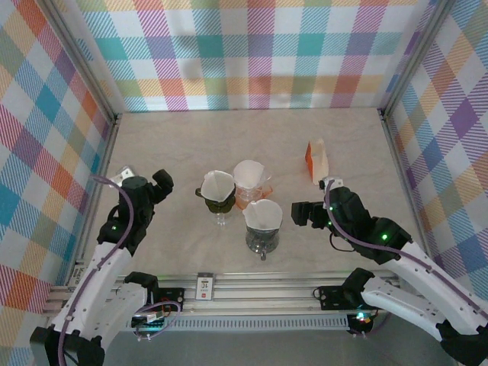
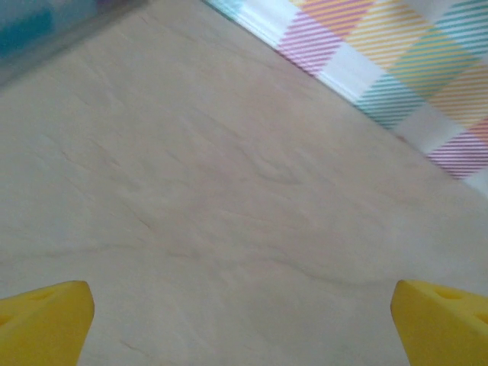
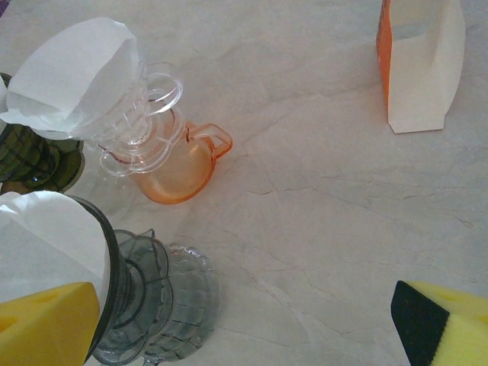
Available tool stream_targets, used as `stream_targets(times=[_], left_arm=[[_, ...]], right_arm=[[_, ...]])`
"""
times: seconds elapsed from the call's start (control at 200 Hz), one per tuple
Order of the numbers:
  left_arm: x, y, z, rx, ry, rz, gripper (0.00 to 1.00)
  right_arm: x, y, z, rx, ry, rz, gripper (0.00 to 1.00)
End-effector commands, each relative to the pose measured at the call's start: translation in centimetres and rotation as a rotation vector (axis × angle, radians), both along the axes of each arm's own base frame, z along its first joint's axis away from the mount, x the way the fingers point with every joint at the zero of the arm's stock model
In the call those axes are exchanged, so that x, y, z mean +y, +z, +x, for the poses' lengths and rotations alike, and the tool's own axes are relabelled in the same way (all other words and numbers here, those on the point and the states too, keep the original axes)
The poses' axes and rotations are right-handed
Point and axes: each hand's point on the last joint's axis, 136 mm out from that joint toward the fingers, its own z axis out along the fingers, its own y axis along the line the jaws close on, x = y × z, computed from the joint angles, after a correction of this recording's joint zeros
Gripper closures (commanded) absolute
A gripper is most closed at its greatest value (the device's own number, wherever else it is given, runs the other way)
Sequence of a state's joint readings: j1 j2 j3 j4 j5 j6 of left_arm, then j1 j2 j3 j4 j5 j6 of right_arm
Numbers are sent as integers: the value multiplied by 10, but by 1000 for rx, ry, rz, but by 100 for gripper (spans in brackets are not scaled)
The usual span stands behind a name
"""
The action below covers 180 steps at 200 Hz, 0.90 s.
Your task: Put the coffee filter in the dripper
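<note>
Left pincer (image 2: 244, 328) spread wide, empty, over counter (image 2: 229, 191). Right pincer (image 3: 244, 328) spread too, empty, just beside grey dripper (image 3: 141, 293) with paper filter (image 3: 46, 244) seated inside.

In your right wrist view, the gray dripper (image 3: 133, 305) and its white filter (image 3: 46, 244) run off the left edge. They also sit partly behind a yellow pad (image 3: 46, 324) of the right gripper (image 3: 244, 326). The green dripper (image 3: 30, 156) is cut by that same edge and tucked partly behind the other filter (image 3: 69, 72), and the top edge cuts the orange and white packet (image 3: 423, 69). In your left wrist view the top left corner holds a blurry blue shape (image 2: 34, 30) you cannot name, and from above the little tag (image 1: 204, 287) on the front rail (image 1: 259, 284) is too small to read.
</note>
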<state>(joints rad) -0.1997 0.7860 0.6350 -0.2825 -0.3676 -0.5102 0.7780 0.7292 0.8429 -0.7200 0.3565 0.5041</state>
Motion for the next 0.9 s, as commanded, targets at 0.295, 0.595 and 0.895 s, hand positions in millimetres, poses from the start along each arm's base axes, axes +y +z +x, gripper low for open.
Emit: stream_targets(times=[0.295,0.595,0.895], left_arm=[[37,-65,65,32,40,388,0],[26,-110,97,40,-44,405,0],[2,-125,100,13,-240,353,0]], right_arm=[[-7,1,-1,-39,-4,-3,1],[-11,1,-5,-28,-12,-1,1],[-22,2,21,-59,-153,-77,1]])
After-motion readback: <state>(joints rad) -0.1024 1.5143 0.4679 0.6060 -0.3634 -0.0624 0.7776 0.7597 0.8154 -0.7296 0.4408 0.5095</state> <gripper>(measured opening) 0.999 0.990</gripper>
